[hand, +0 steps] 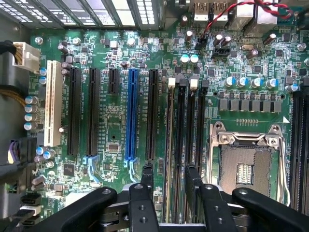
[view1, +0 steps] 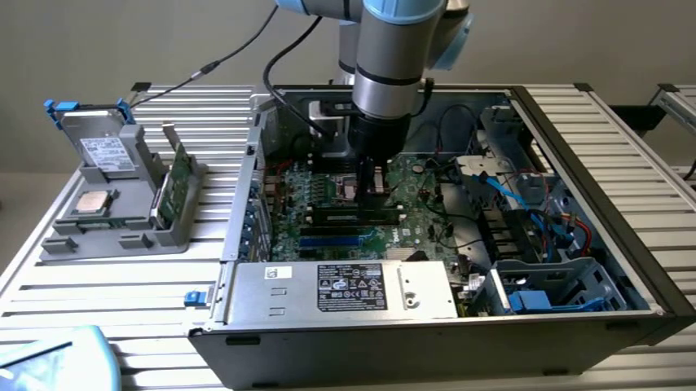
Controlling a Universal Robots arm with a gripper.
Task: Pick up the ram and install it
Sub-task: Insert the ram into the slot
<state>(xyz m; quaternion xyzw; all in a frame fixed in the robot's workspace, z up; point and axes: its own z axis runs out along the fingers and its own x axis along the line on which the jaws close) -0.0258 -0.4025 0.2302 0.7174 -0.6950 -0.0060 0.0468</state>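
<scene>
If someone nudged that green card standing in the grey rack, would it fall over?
Probably not: the green card stands on edge, braced by a slot in the grey rack. It looks thin, so likely light, stiff and fragile.

This looks like a robotics lab set up for computer assembly. The bench (view1: 130,285) is built of ribbed aluminium slats, the kind used for test rigs, and stands against a bare plain wall (view1: 109,41). On it lies an open computer case (view1: 435,342) with its motherboard (hand: 111,121) and power supply (view1: 348,289) exposed. Beside the case, a grey holder (view1: 98,236) presents loose parts: a hard drive (view1: 103,151), a processor chip (view1: 94,202) and a green card (view1: 174,183). A robot arm (view1: 392,57) trailing black cables (view1: 234,49) reaches into the case, its black fingers (hand: 147,176) over the board.
</scene>
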